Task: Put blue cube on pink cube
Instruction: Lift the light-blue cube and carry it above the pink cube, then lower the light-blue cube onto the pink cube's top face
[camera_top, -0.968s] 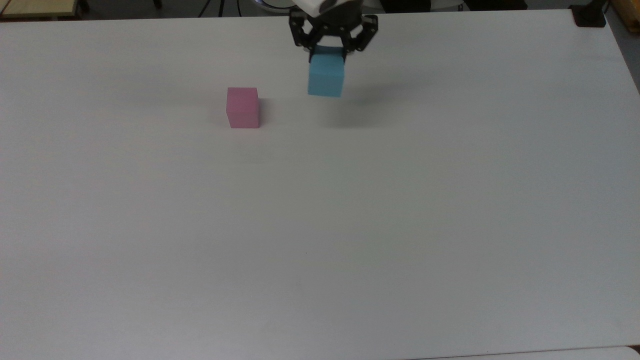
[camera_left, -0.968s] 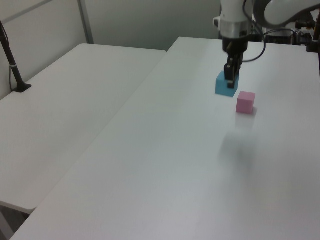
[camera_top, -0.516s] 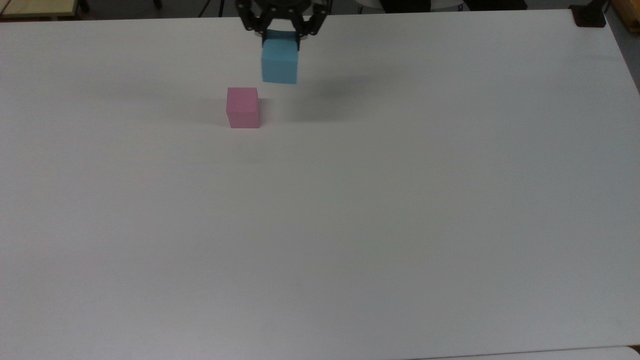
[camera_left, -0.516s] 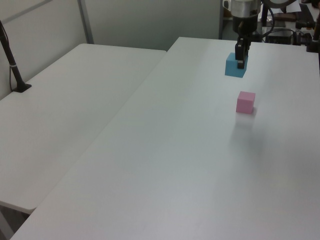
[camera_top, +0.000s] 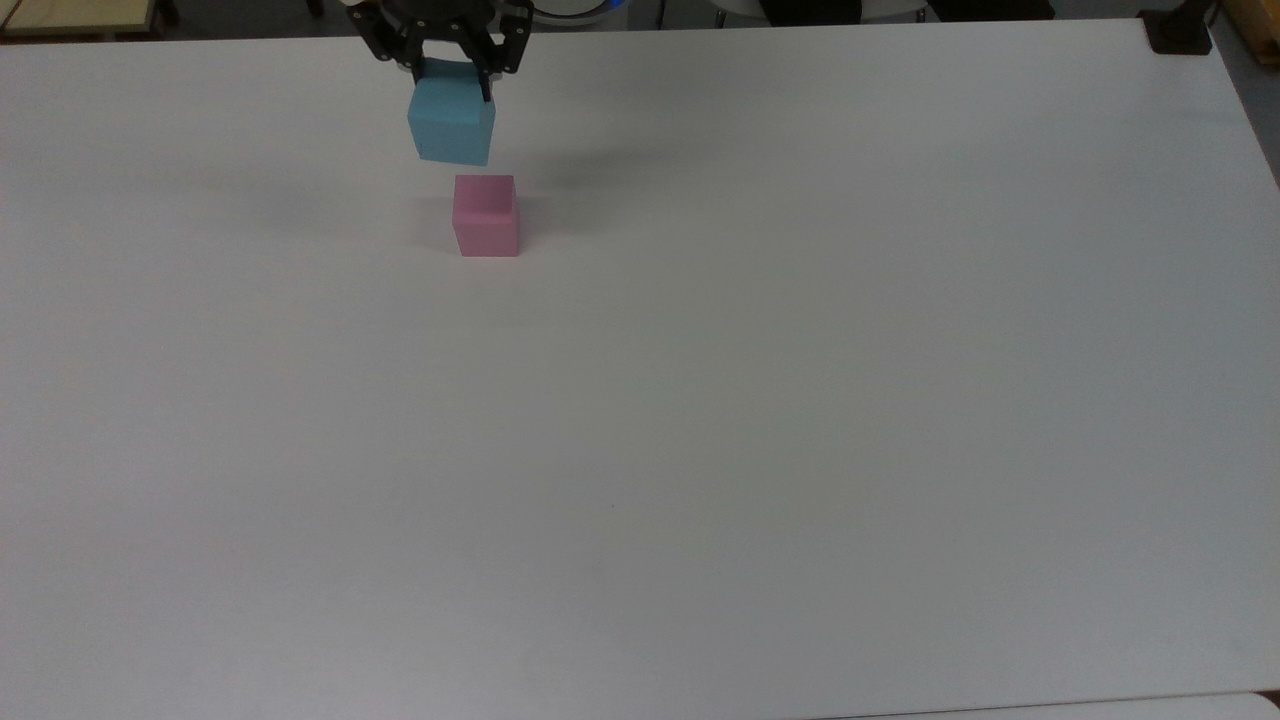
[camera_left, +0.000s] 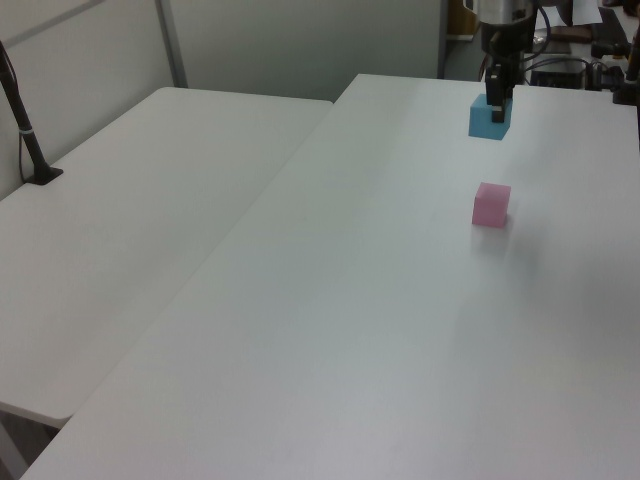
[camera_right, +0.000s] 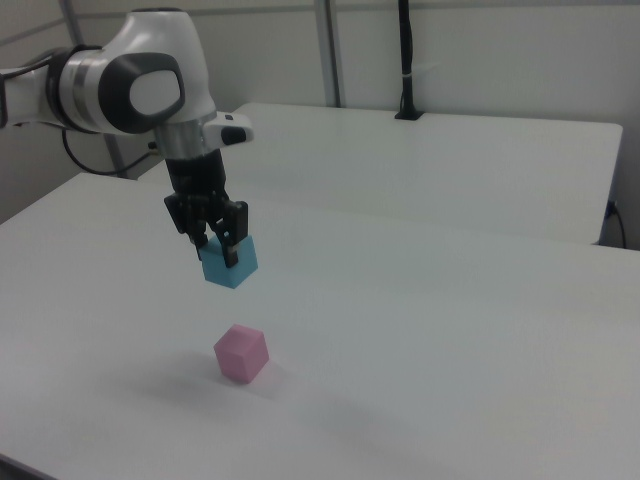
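— Blue cube (camera_right: 230, 262) first: where is it, and what has it?

— Clamped between the fingers of the gripper (camera_right: 218, 245), held in the air well clear of the table (camera_top: 700, 420). In the right view it hangs above the pink cube (camera_right: 241, 353), with open air between the two.

— And the pink cube?

— Flat on the table, nothing touching it (in the top view it sits just below and a little to the right of the blue one (camera_top: 452, 122)).

— What could go wrong?

— My judgement: the alignment is not settled. Lowered off-centre, the blue cube would catch an edge, shove the pink cube (camera_top: 485, 215) aside, or land overhanging and topple once released. Letting go too high would make it bounce off.

— Any containers?

— No bin, tray or bowl that I can see; just two cubes on a bare white tabletop.
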